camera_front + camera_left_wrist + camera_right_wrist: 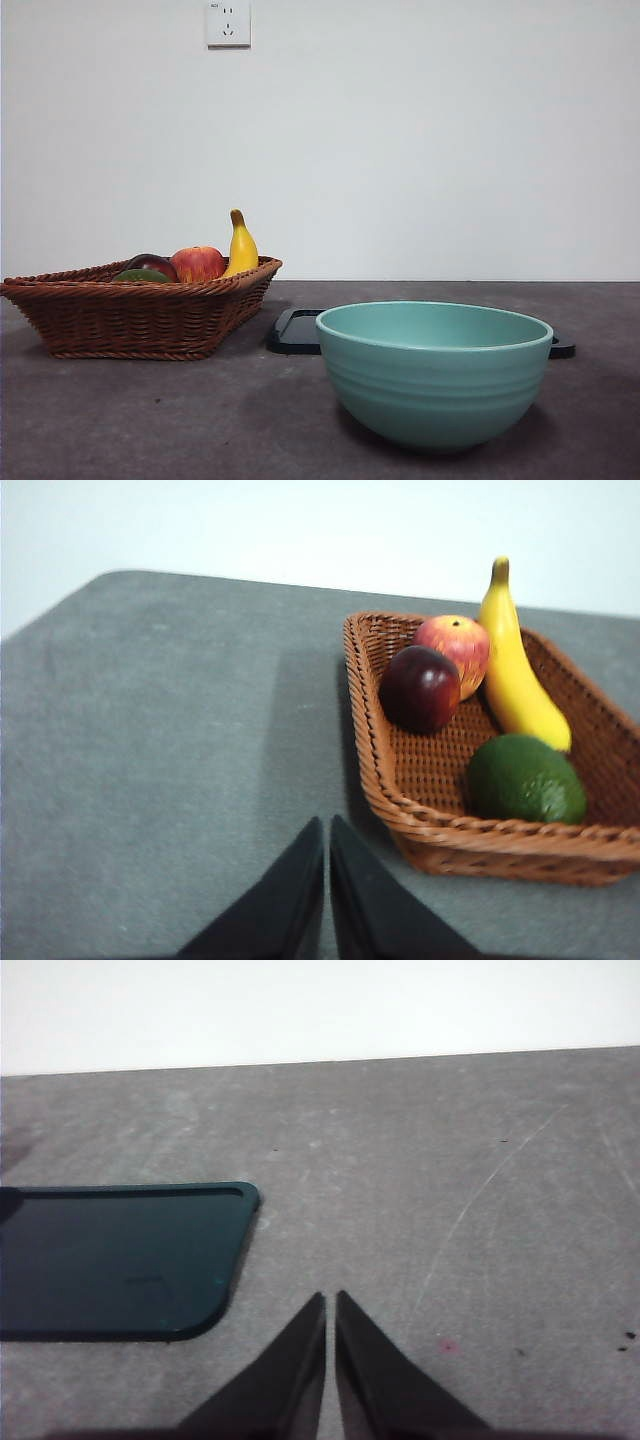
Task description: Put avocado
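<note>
Grey tabletop (150, 420) holds a brown wicker basket (400, 780) cradling the dull dark-green oval avocado (525, 779); left gripper (327, 825) and right gripper (330, 1300) both pinched closed, empty.

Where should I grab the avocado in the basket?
Across its middle, from above. The avocado lies on its side against the middle of the basket's near wall, the banana close behind; only its top is free. The left gripper, shut, is nearest.

Grey matte table (150, 420) w/ faint scuffs carries a brown woven wicker basket (140, 315), flat black rounded-corner tray (297, 333) behind a teal ribbed ceramic bowl (435, 385), nearest the front camera.
</note>
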Robot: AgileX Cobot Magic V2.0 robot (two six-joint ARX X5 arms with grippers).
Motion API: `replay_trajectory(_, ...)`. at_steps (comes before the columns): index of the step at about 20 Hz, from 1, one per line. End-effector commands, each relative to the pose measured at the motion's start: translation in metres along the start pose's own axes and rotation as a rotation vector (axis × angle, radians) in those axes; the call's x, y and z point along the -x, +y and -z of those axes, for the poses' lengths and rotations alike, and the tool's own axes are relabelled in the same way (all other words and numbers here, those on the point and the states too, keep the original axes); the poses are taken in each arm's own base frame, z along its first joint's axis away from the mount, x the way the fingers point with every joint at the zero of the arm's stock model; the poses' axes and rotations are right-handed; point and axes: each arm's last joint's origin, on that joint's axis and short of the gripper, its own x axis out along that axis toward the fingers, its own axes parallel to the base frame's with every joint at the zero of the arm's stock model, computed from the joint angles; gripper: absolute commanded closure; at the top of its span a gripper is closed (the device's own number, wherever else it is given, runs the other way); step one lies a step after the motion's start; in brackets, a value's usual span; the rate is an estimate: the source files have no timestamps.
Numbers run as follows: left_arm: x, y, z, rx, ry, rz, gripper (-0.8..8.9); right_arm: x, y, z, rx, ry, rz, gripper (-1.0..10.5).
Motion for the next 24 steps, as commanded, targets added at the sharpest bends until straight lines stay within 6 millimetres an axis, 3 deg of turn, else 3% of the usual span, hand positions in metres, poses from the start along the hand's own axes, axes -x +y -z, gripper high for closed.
replay_trajectory(1, -0.002, 0.001, 0.007, 0.142, 0.026, -0.008, 8.05, 0.0, 0.0, 0.001, -0.053, -0.004, -0.006, 9.4)
replay_trajectory(10, 0.004, -0.001, -0.008, 0.307, 0.007, 0.005, 8.04, 0.004, 0.003, -0.013, -0.188, -0.029, -0.059, 9.4)
replay_trajectory(17, 0.019, -0.006, -0.043, 0.309, 0.009, 0.017, 8.04, 0.021, 0.009, -0.05, -0.206, -0.079, -0.073, 9.4)
replay_trajectory(24, 0.029, -0.014, -0.084, 0.274, 0.106, 0.095, 8.04, 0.037, 0.018, -0.095, -0.184, 0.022, -0.144, 9.4)
